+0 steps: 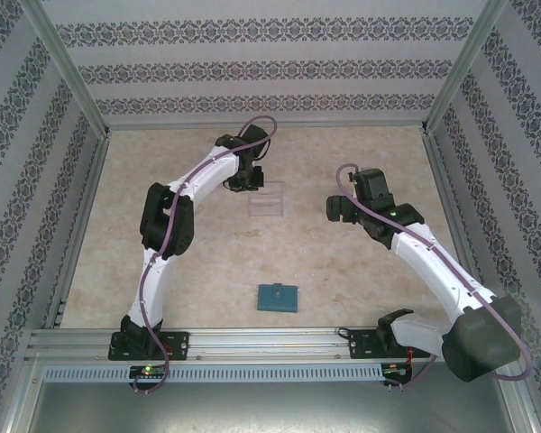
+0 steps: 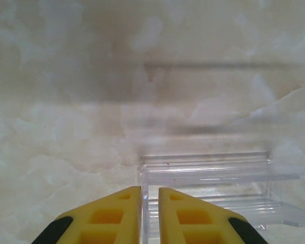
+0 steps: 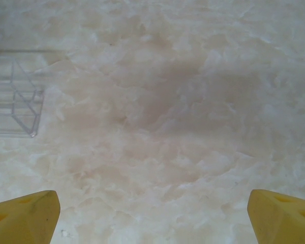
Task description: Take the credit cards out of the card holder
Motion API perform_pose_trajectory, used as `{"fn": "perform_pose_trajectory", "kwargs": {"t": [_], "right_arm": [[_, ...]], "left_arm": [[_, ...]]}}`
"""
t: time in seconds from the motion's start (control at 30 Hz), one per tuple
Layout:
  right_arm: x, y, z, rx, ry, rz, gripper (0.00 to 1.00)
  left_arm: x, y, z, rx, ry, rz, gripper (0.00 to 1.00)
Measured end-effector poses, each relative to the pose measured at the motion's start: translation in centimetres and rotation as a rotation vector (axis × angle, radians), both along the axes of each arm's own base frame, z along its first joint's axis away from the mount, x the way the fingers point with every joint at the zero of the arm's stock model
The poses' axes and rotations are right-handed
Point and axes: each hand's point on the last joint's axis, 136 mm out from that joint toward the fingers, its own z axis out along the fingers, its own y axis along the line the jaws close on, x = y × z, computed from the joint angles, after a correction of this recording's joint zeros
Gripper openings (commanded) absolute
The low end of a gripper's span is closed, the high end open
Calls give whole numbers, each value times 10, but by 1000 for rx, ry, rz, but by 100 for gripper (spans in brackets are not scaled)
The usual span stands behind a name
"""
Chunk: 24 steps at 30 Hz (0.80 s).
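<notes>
The card holder (image 1: 278, 297) lies flat and closed on the table (image 3: 157, 101). It is well behind both pairs of fingers, back toward the arm bases and roughly between the two arms. Its teal cover hides whatever credit cards it carries, so none of the task looks done yet.

Neither pair of fingers is near it. The left gripper (image 2: 150, 190) is far out over the table, its yellow fingers drawn close with only a slim gap between them. The left end wall of a clear plastic tray (image 2: 208, 170) runs down into that gap, and the rest of the tray lies ahead and to the right of the fingertips. Whether the fingers pinch that wall or merely straddle it, I cannot tell. My guess is that the tray is being set there to receive the cards.

The right gripper (image 3: 152, 199) hangs over bare table with its fingers spread wide and holding nothing. The tray's corner sits ahead and well to the left of its left fingertip. It looks free to go for the holder.
</notes>
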Motion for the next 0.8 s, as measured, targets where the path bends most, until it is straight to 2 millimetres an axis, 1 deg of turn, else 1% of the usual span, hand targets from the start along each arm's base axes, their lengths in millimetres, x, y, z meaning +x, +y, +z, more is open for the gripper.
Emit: {"fn": "perform_pose_trajectory", "kwargs": {"t": [0.17,0.23,0.3,0.43,0.57,0.67,0.8], "right_arm": [[-8,21,1,29,32,62,93],[-14,32,-3,36,58,94,93],[-22,41,-8,43,89,121,92],[-38,61,-15,61,139,170,90],[-58,85,-19,91,180,221,88],[-76,100,-28,101,219,253,87],[-104,115,-44,95,280,301,85]], "left_arm": [[-2,1,2,2,5,-1,17],[-5,0,8,-2,-1,-4,17],[-11,1,14,-7,-3,-8,17],[-33,5,30,-25,-3,-21,17],[-58,10,40,-49,-4,-32,17],[-78,14,39,-70,7,-34,17],[-108,16,27,-89,42,-38,17]]}}
